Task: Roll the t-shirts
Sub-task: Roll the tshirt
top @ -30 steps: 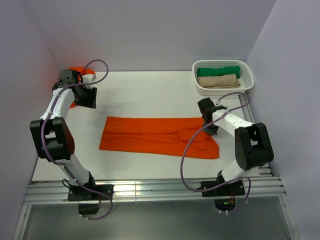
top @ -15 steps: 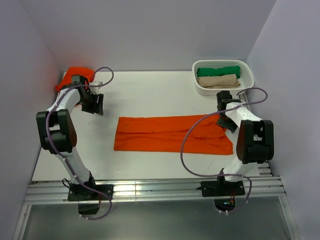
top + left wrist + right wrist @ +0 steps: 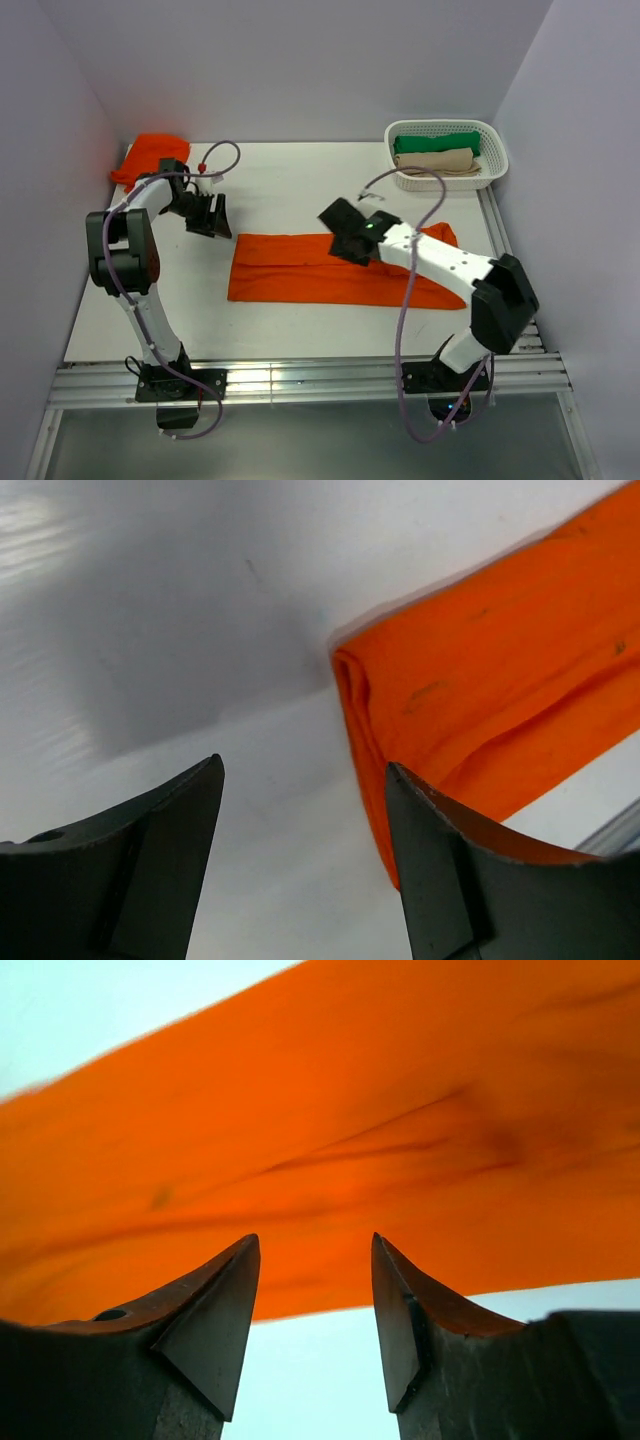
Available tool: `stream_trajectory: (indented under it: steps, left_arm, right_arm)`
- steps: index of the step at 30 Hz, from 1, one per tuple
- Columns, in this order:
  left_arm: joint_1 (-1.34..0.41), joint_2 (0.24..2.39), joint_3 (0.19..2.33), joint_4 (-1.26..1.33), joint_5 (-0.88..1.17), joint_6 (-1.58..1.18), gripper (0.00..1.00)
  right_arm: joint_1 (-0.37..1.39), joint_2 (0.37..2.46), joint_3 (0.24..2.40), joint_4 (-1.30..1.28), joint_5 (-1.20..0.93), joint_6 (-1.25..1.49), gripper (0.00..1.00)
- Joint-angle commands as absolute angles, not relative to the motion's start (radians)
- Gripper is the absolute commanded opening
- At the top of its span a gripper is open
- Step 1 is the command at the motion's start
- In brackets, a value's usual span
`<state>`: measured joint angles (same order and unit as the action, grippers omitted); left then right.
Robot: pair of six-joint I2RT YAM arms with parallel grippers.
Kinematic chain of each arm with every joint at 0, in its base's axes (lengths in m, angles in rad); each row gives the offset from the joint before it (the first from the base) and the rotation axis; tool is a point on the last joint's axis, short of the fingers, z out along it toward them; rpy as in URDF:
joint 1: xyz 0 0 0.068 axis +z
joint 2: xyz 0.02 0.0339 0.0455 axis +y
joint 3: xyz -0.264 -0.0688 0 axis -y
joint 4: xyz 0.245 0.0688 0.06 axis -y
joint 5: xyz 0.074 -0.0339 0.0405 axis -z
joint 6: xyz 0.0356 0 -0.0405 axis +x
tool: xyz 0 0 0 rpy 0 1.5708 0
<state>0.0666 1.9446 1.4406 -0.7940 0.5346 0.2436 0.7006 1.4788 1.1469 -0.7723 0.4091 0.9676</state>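
An orange t-shirt lies folded into a long flat strip across the middle of the table. A second orange t-shirt is bunched at the far left corner. My left gripper hovers just off the strip's left end, open, with bare table between its fingers; the strip's end shows in its wrist view. My right gripper reaches over the strip's middle, open and empty, with the orange cloth spread ahead of its fingers.
A white mesh basket at the far right corner holds a green and a tan rolled cloth. Purple walls close in the left, back and right. A metal rail runs along the near edge.
The strip has shifted right on the table. The right gripper let go of its right end and swung left over the middle. The left gripper came from the far left corner towards the strip's left end.
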Motion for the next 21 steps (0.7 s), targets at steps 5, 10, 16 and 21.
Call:
stream_trajectory:
  steps: [5,10,16,21]
  left_arm:
    - [0.040,2.034,1.477,-0.769,0.715,0.209,0.72]
    - [0.015,2.060,1.454,-0.744,0.744,0.216,0.71]
    - [0.008,2.077,1.433,-0.733,0.750,0.221,0.69]
    - [0.009,2.068,1.416,-0.723,0.716,0.218,0.65]
  right_arm:
    - [0.972,1.806,1.458,-0.698,0.385,1.164,0.53]
    - [1.072,2.000,1.702,-0.677,0.341,1.157,0.52]
    - [1.114,2.175,1.857,-0.621,0.282,1.146,0.51]
    - [1.146,2.318,2.032,-0.661,0.246,1.141,0.50]
